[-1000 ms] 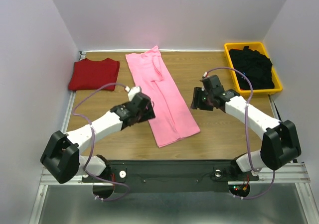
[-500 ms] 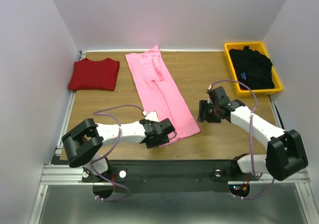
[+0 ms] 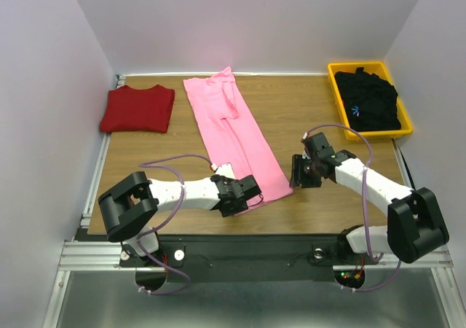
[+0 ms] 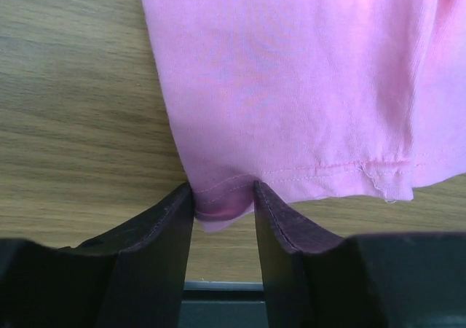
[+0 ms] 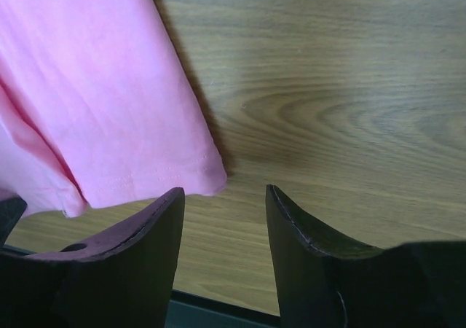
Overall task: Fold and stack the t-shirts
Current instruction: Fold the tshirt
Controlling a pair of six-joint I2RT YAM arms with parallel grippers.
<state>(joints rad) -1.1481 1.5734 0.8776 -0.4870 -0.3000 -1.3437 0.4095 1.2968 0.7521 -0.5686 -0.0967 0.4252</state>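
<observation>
White-walled booth, wood table [image 3: 306, 116]. Pink shirt [image 3: 233, 135] lies mid-table as a long flat strip, running diagonally from the rear to the near edge. Red shirt [image 3: 137, 109] is folded at rear left, close beside the pink one. Black shirt [image 3: 368, 98] is heaped in the yellow bin [image 3: 333, 87] at rear right, blue mark up.

Left gripper [image 4: 224, 197] is low at the pink shirt's near hem. Jaws are partway apart and straddle the left hem corner, with cloth bunching up in the gap, not pinched. Right gripper [image 5: 224, 197] is at the other hem corner. Jaws are medium-wide with the cloth corner reaching in between them.
</observation>
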